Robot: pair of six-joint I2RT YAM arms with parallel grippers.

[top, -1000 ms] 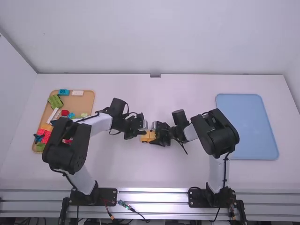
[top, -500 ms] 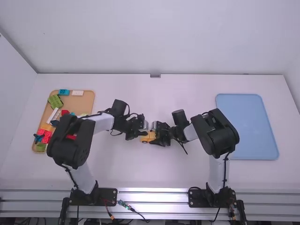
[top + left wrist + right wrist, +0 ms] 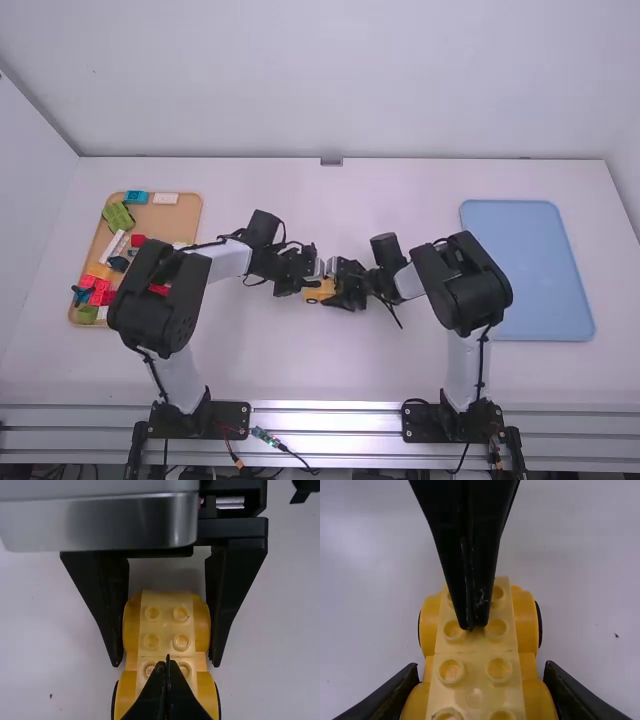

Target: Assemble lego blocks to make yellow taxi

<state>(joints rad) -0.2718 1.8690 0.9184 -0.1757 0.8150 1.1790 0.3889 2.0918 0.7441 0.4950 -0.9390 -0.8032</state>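
1. Left black two-finger gripper (image 3: pixel 311 283): fingers meet, tips at the top studs of a yellow, black-wheeled plastic block car (image 3: pixel 317 296).
2. Right black two-finger gripper (image 3: pixel 335 287): fingers clamp the car's other end.

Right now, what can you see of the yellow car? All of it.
The car is upright: deeper yellow, rounded, shiny plastic-looking sides, with a paler strip of studded bricks along the top, seam across it. Black curved edges, like wheels, show at one end. It's midway between the arms; can't tell if it touches the table. The right gripper clamps the other end's sides; the left gripper's shut fingertips are at the studs, contact unclear.
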